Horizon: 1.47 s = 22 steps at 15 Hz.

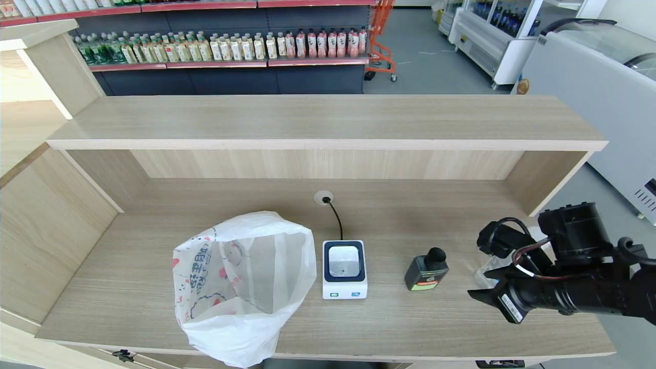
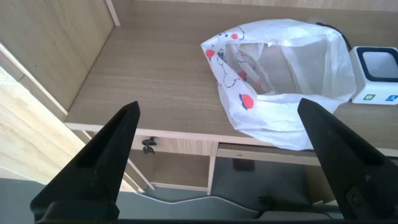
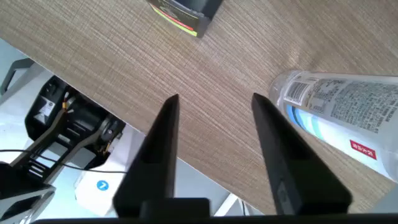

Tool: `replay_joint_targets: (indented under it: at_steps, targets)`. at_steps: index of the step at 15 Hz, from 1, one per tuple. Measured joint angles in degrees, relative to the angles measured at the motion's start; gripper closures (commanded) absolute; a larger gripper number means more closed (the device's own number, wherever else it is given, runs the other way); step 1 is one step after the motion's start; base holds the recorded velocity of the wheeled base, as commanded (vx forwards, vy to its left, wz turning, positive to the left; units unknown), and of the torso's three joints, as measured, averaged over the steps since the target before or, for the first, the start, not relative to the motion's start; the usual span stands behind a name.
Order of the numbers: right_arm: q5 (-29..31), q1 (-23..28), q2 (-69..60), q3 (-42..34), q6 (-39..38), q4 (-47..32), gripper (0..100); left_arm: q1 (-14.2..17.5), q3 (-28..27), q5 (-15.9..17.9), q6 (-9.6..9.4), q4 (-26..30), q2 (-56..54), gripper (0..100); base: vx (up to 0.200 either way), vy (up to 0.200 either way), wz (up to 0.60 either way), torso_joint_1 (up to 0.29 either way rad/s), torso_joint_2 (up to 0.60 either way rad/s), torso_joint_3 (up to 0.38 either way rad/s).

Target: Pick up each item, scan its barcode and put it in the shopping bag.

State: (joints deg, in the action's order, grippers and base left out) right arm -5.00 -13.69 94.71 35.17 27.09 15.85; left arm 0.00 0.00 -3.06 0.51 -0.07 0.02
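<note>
**Spotter:** What's nearest your right arm?

**Operator:** A clear bottle (image 3: 348, 118) lying on its side on the counter (image 1: 128, 287), its base end pointing toward my right gripper (image 3: 214, 102). I judge it light, thin-walled and smooth, and since it is round and lying down it may roll if I nudge it. I'd take it across the labelled middle and squeeze gently, because a hard pinch could dent it or make it squirt out.

**Spotter:** And the other item?

**Operator:** A small dark bottle (image 1: 426, 270) with a black cap stands upright between the clear bottle and the scanner (image 1: 344, 269). It looks squat and stiff, so I'd grip its flat sides below the cap. The shopping bag (image 1: 241, 287) stands just beside the scanner on my left, its mouth gaping. It is soft film and could sag or slide when something drops in.

**Spotter:** What are the pincers doing?

**Operator:** The right one hangs over the counter just beside the clear bottle, its fingers parted by a moderate gap and holding nothing. My left gripper (image 2: 219, 109) is spread wide and bare, off the counter's near edge by the bag.
</note>
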Motion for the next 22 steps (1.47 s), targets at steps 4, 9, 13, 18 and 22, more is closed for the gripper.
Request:
replay_joint_targets:
  at_steps: [4, 9, 13, 18, 22]
  targets:
    - [-2.79, -1.18, 3.47, 2.51, 0.3, 2.05, 0, 0.0, 0.0, 0.0, -0.02, 0.0, 0.0, 0, 0.0, 0.0, 0.0, 0.0, 0.0, 0.0]
    - [-3.82, -3.78, 9.84, 5.6, 1.95, 7.58, 0, 0.0, 0.0, 0.0, 0.0, 0.0, 0.0, 0, 0.0, 0.0, 0.0, 0.0, 0.0, 0.0]
    - [-8.17, -4.52, 14.97, 9.14, 5.6, 9.57, 0, 0.0, 0.0, 0.0, 0.0, 0.0, 0.0, 0, 0.0, 0.0, 0.0, 0.0, 0.0, 0.0]
    - [-11.45, -5.0, 19.65, 13.51, 6.14, 11.61, 0, 0.0, 0.0, 0.0, 0.0, 0.0, 0.0, 0, 0.0, 0.0, 0.0, 0.0, 0.0, 0.0]
    - [-12.19, -5.38, 22.6, 15.76, 6.5, 12.2, 0, 0.0, 0.0, 0.0, 0.0, 0.0, 0.0, 0, 0.0, 0.0, 0.0, 0.0, 0.0, 0.0]
